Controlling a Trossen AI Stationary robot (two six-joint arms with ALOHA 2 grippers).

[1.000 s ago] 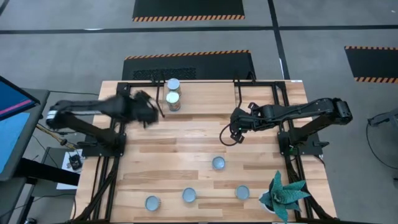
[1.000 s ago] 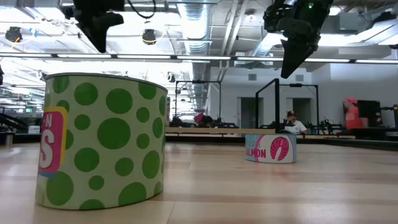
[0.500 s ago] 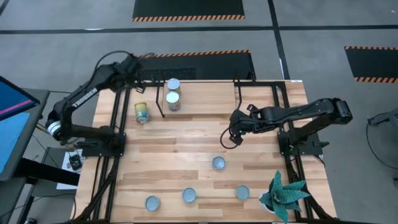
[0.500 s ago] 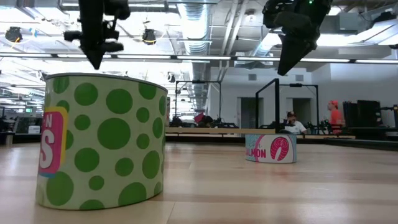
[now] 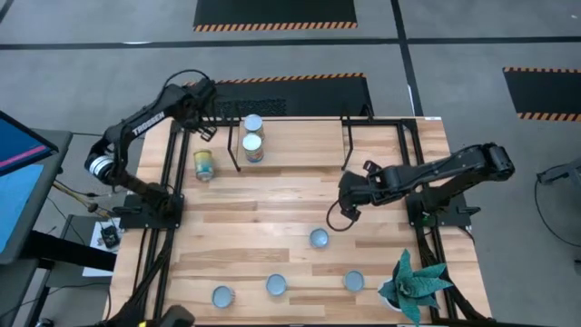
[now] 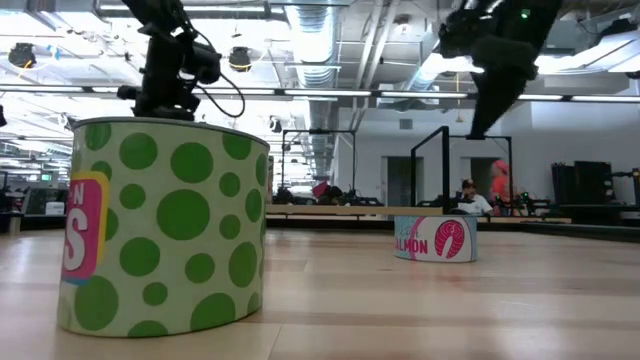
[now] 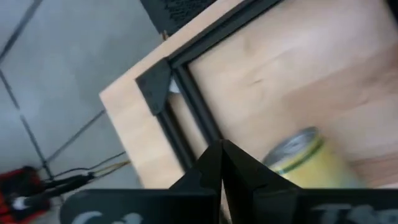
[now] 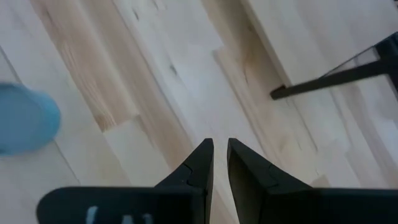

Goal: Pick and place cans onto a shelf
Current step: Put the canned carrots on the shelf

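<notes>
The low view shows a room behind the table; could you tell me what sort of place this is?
Probably a robotics lab or workshop: exposed ceiling ducts, hazard-striped floor mats, and people at distant workbenches.

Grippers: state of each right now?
Left gripper: shut, holding nothing, above the table's far-left corner near a tipped yellow can.
Right gripper: nearly shut, empty, over bare tabletop.

Overhead lighting bright, even; shadows soft on table [image 5: 272,195]. Ceiling strip lights [image 6: 300,92] glare in low view. Yellow can [image 7: 305,158] motion-blurred in left wrist view. Right wrist view soft, blue can [image 8: 25,127] unfocused.
</notes>
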